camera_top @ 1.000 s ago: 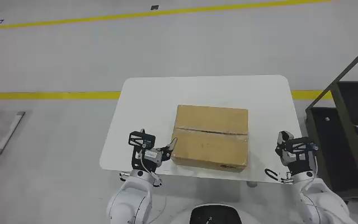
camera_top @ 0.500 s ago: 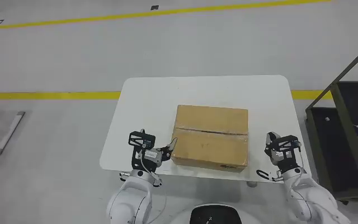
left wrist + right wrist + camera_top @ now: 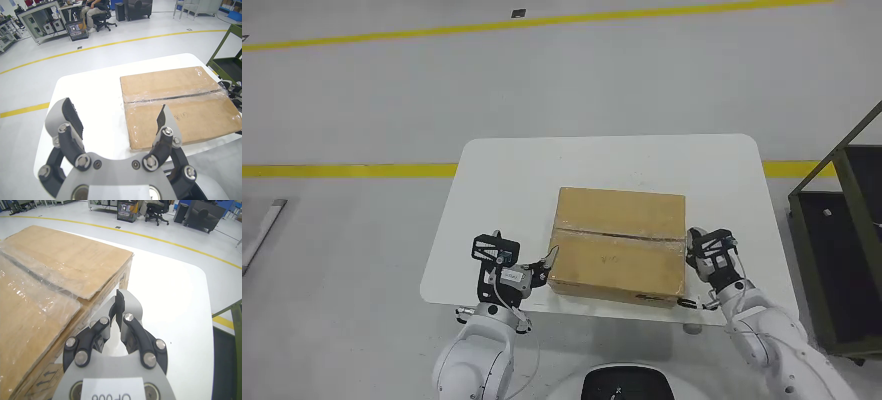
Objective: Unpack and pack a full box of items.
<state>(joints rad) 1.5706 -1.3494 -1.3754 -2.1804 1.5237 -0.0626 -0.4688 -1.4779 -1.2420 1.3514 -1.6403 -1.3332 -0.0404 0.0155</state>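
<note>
A closed cardboard box sits on the white table, with its two top flaps meeting at a seam covered in clear tape. At the box's near left corner my left gripper is open and holds nothing; it also shows from above. My right gripper is shut and empty, close against the box's right side wall near the end of the seam. From above it stands at the box's right edge. Whether it touches the cardboard is unclear.
A green metal cart stands just off the table's right side. The table's far half behind the box is bare. Yellow floor lines run past the table.
My right gripper has moved left from the table's right front corner to the box's right side. The left arm and the box have stayed put.
</note>
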